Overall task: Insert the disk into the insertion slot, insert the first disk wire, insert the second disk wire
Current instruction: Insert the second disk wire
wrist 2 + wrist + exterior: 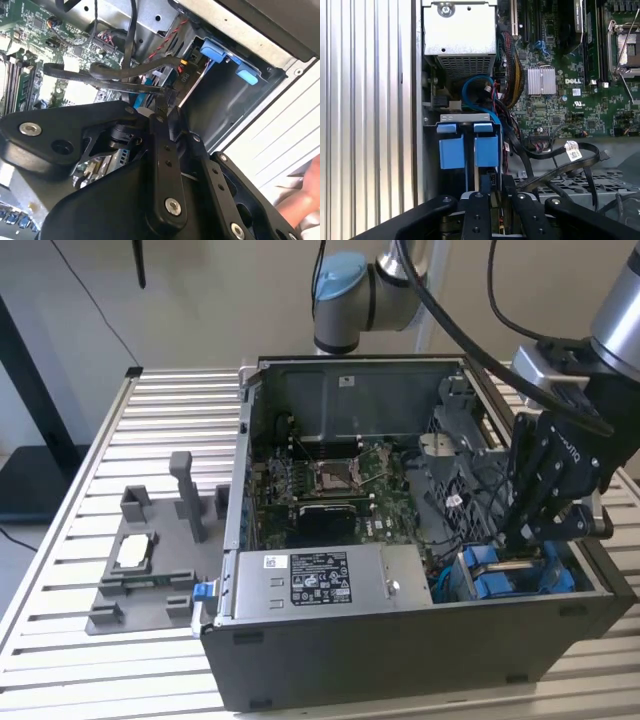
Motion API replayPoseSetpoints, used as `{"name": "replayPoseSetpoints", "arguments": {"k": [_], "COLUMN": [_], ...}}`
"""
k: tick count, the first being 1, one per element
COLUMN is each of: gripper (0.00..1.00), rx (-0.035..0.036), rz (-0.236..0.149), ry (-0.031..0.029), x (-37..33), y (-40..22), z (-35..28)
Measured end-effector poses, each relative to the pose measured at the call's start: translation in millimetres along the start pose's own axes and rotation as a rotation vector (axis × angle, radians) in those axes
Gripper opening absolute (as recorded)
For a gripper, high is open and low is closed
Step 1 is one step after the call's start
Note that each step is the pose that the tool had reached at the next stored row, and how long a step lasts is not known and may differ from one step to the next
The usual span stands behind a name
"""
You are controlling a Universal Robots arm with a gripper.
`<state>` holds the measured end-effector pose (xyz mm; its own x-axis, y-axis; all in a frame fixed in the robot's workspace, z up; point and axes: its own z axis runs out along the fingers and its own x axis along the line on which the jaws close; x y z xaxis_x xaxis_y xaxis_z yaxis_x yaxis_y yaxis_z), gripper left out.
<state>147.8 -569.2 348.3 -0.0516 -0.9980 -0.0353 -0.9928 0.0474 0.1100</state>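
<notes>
My tool [535, 530] hangs inside the open computer case [400, 640], at the case's near corner on the exterior view's right, where the drive slot [510, 575] sits with its blue tabs. In the first wrist view the slot [467, 142] lies straight ahead of my tool [487, 192], with its two blue tabs standing side by side and its long axis running away from me toward the silver power box [459, 37]. I cannot make out the disk as a separate piece; the blue plastic in the slot may be its carrier, so I judge it is seated there, but I cannot be sure. In the second wrist view my tool [162, 107] tapers to a narrow tip right beside a black cable [130, 70] that arches across just beyond it, near the slot's mouth [220, 90]. Whether the tip pinches the cable or a plug I cannot tell. The case stands on the slatted counter [70, 520], near its middle.
</notes>
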Motion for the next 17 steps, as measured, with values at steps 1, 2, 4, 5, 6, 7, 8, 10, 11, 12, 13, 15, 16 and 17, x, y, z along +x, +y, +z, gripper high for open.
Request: {"name": "replayPoseSetpoints", "arguments": {"k": [1,2,4,5,6,7,8,10,11,12,13,15,16,17], "gripper": [0.24,0.24,0.24,0.24,0.24,0.24,0.24,0.24,0.24,0.24,0.24,0.24,0.24,0.24], "rx": [0.0,0.0,0.0,0.0,0.0,0.0,0.0,0.0004,0.002,0.0065,0.0159,0.0391,0.051,0.0607], "rz": [0.0,0.0,0.0,0.0,0.001,0.001,0.001,0.001,0.001,0.001,0.001,0.0,-0.001,-0.001], "ry": [0.0,-0.0001,-0.0001,-0.0002,-0.0002,-0.0004,-0.0004,-0.0003,-0.0005,-0.0007,-0.0011,-0.0022,-0.0027,-0.0033], "x": [-0.1,-0.1,-0.3,-0.3,-0.3,-0.4,-0.4,-0.6,-0.9,-1.1,-1.3,-1.7,-2.0,-2.2], "y": [0.3,0.5,0.8,1.0,1.1,1.2,1.2,1.3,1.5,1.9,2.6,3.6,4.0,4.5], "z": [-2.1,-4.1,-7.1,-8.3,-9.4,-10.4,-11.1,-12.2,-12.4,-12.5,-12.5,-12.4,-12.3,-12.2]}}
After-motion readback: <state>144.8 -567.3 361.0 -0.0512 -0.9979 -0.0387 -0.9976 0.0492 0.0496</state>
